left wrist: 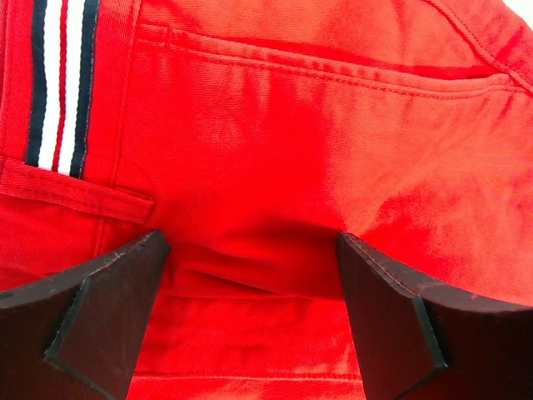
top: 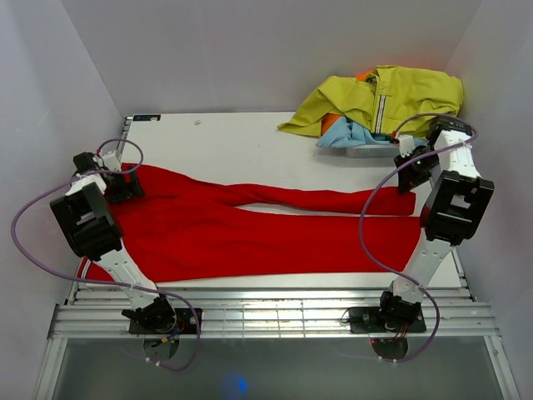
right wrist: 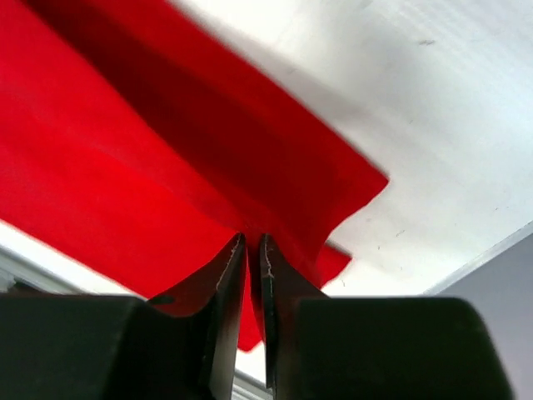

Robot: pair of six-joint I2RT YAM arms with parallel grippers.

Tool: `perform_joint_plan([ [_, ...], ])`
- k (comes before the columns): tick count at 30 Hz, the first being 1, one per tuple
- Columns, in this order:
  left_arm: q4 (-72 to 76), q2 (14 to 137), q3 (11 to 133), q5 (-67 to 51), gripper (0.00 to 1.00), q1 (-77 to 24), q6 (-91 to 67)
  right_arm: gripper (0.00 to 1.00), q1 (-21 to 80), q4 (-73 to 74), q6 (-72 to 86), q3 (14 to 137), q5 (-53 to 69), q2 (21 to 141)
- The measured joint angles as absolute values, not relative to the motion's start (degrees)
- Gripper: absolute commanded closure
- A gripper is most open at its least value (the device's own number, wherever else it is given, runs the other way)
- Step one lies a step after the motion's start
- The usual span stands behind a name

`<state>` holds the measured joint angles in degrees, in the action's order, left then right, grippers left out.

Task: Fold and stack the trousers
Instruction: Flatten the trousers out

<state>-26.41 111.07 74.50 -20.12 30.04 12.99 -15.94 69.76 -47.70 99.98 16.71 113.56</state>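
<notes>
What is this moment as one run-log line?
left gripper: open over trousers | right gripper: shut on trousers | fold: not done

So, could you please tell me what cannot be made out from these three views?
Top view: the left arm covers part of the trousers at the waist; the yellow-green jacket hides much of the orange item and light blue garment.
Left wrist view: frame edges cut off everything but a patch of trousers.
Right wrist view: blurred; the shut right jaws hide how much hem they pinch.
</notes>
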Motion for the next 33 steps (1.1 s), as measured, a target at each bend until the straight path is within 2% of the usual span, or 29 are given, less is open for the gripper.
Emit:
perform_joint_plan([
  [1,-26.5,111.0,74.5,-20.3,0.05,30.1,13.1,0.9,-15.9,68.2,-45.9,100.0,16.8,114.4],
  [2,-26.4,111.0,74.4,-20.4,0.05,30.2,13.1,0.92,-15.9,66.3,-44.0,100.0,16.6,114.7],
  [6,-26.3,110.8,74.2,-20.7,0.05,30.3,13.1,0.92,-15.8,55.6,-36.8,100.0,17.4,112.9],
  [12,-26.3,110.7,74.0,-20.7,0.05,30.3,13.6,0.92,-15.7,54.2,-35.6,107.6,24.6,108.9],
  [27,-26.0,110.3,73.4,-21.0,0.05,30.3,13.9,0.92,-15.7,66.4,-53.6,83.6,26.1,76.0],
  [30,-25.9,110.3,73.4,-21.0,0.05,30.3,13.9,0.92,-15.8,65.2,-53.2,81.1,25.1,76.0],
  [33,-25.9,110.3,73.4,-21.0,0.05,30.3,13.8,0.92,-16.6,60.7,-49.9,80.1,22.9,83.1],
])
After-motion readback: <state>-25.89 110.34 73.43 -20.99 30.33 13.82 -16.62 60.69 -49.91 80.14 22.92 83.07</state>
